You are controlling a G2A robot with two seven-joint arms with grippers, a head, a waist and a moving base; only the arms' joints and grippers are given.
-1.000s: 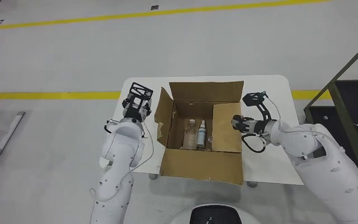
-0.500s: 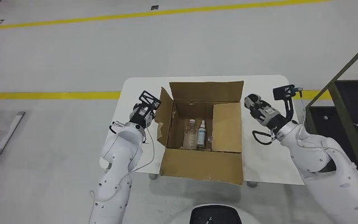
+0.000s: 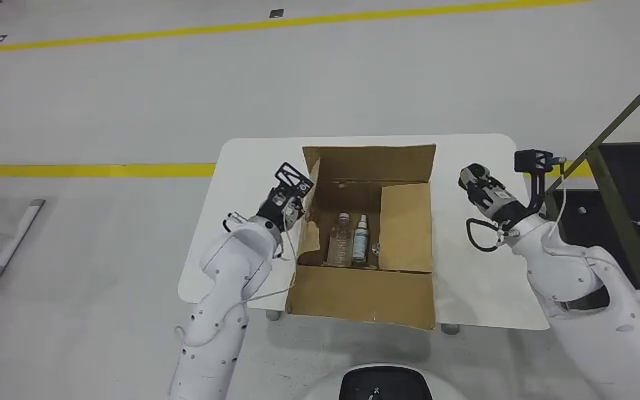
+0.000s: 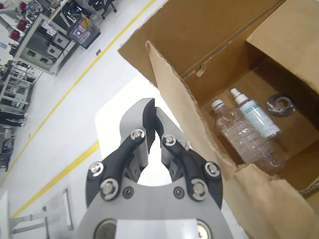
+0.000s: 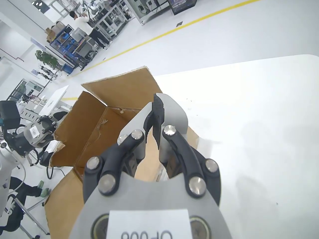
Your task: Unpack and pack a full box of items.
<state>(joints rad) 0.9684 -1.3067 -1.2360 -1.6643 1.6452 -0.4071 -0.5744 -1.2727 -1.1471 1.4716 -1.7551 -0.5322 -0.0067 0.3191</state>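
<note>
Left gripper (image 4: 152, 111) closed tight, empty, just outside the left flap of the box (image 4: 211, 26). Best spread wide, lifted over the torn flap, then lowered straight. Beyond it, on the box floor: clear bottle (image 4: 246, 140) lying against spray bottle (image 4: 258, 115). Right gripper (image 5: 155, 109) likewise closed, near the right edge of the surface (image 5: 249, 125).

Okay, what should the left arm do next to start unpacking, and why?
Probably open the left pincer and dip it over the flap toward the clear bottle: it is shut, empty, just outside the box, and that bottle lies nearest inside.
</note>
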